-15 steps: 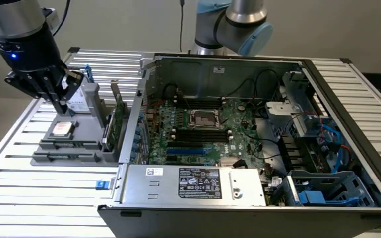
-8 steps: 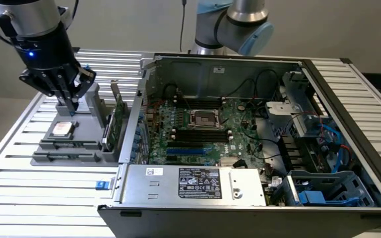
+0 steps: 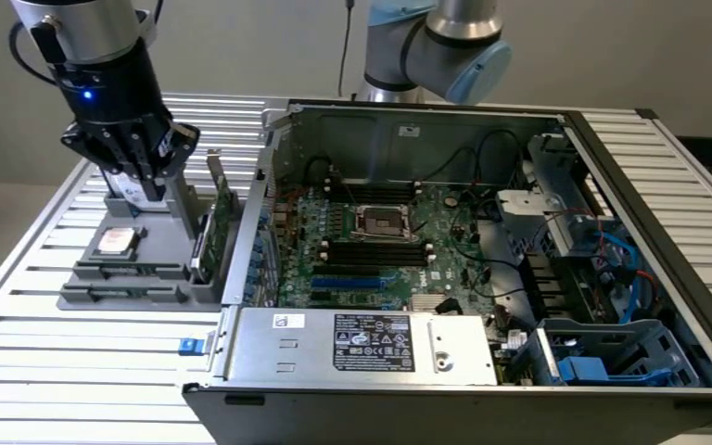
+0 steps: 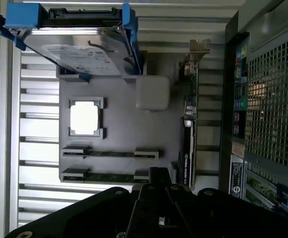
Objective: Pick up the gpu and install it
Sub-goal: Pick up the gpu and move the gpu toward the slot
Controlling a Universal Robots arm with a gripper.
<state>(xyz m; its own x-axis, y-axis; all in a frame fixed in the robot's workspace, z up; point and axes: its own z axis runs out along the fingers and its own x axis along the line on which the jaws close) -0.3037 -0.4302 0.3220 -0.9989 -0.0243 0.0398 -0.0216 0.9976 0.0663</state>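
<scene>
The gpu [image 3: 215, 227] stands on edge in a slot at the side of the grey fixture tray [image 3: 96, 287] nearest the computer case. It is a thin green card with a silvery bracket at its far end. In the wrist view the gpu [image 4: 189, 126] runs edge-on between the tray and the case wall. My gripper [image 3: 144, 190] hangs over the back of the tray, to the exterior view's left of the card and apart from it. The gripper [image 4: 158, 174] looks shut with nothing in it.
The open computer case [image 3: 653, 185] holds the large green motherboard [image 3: 369, 232] and a silver power supply [image 3: 369, 343]. On the tray lie a processor chip [image 4: 86, 117], two memory sticks [image 4: 109, 153] and a silver hard drive [image 4: 79, 47] in a blue carrier. The slatted table [image 3: 71, 371] surrounds them.
</scene>
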